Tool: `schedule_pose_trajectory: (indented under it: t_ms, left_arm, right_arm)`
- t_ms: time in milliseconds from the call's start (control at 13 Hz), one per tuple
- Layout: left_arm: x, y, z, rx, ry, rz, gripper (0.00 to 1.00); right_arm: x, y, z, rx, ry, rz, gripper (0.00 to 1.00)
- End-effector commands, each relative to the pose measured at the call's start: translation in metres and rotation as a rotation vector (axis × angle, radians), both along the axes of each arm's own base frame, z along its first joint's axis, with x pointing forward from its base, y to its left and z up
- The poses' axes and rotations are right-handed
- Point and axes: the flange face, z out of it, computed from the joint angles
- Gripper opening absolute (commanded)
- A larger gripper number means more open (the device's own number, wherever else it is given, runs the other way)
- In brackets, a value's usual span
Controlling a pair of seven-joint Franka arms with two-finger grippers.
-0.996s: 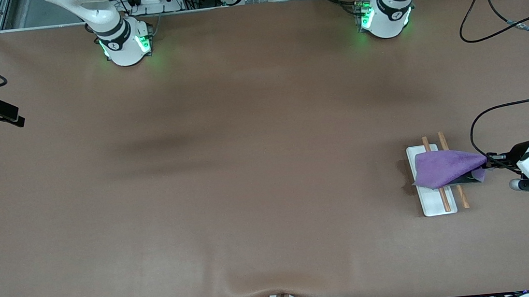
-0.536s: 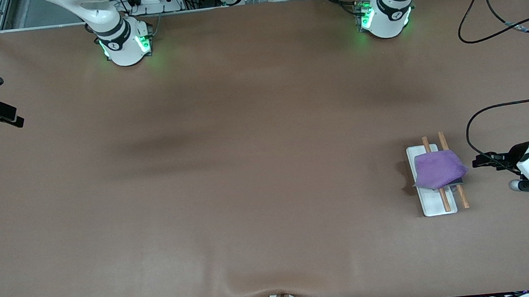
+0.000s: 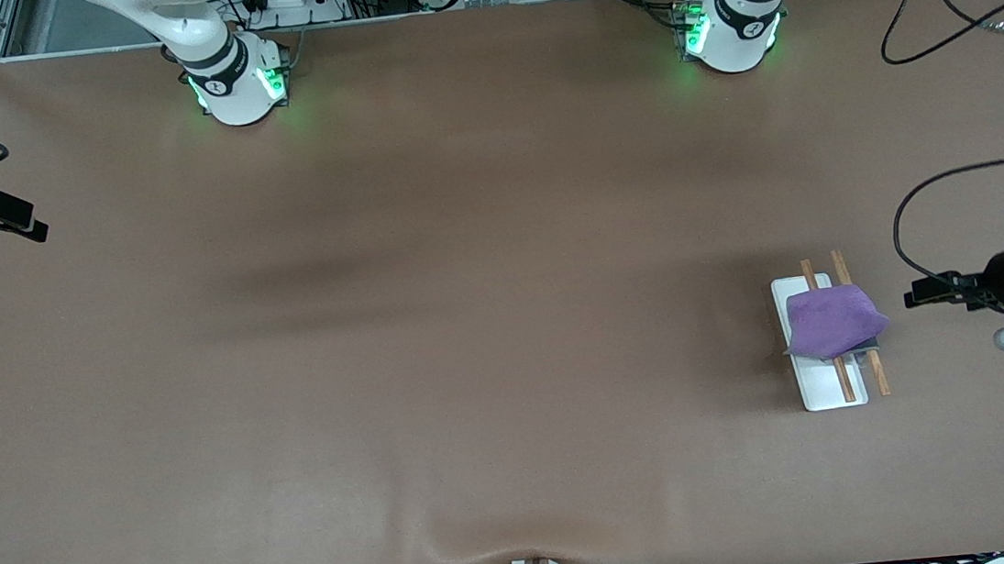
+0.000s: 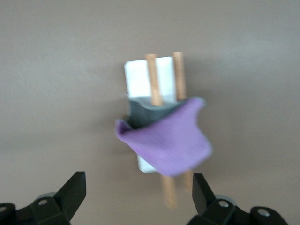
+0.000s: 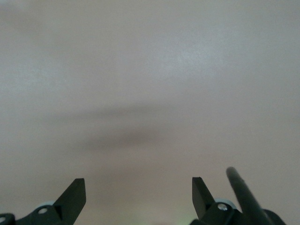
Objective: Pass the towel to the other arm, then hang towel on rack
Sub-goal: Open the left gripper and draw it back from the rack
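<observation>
Small soft purple microfibre towel (image 3: 833, 330) draped over small white-based rack with two thin wooden rods (image 3: 823, 386), at left arm's end of brown table (image 3: 469, 322). Left gripper (image 3: 920, 295) beside rack, apart from towel, jaws spread. Right gripper (image 5: 138, 197) over bare table, jaws spread.

Just beside the black-fingered left gripper (image 3: 918, 295), a plain purple towel (image 3: 830, 321) with a grey underside drapes a rack (image 3: 830, 387) of white base and 2 light-brown rods, all on a plain brown table (image 3: 469, 322), while the right gripper (image 5: 138, 194) shows black fingers too.
</observation>
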Motion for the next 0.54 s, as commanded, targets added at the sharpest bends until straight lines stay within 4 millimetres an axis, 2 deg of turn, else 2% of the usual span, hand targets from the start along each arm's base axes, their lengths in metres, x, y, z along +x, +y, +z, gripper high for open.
schedule_pose_trajectory:
  t_ms: [0,307,460]
  left_arm:
    - [-0.023,-0.041,0.058,0.02,-0.002,0.13,1.0]
    - [-0.05,-0.061,0.121,0.062,-0.053,0.122,1.0]
    - [-0.065,-0.076,0.143,0.099,-0.052,0.09,1.0]
  right_arm:
    - [0.001,-0.003,0.006,0.002,-0.01,0.002,1.0]
    - [0.001,-0.009,0.01,0.0,-0.019,-0.006,1.0]
    - [0.001,-0.008,0.01,0.0,-0.018,-0.004,1.0]
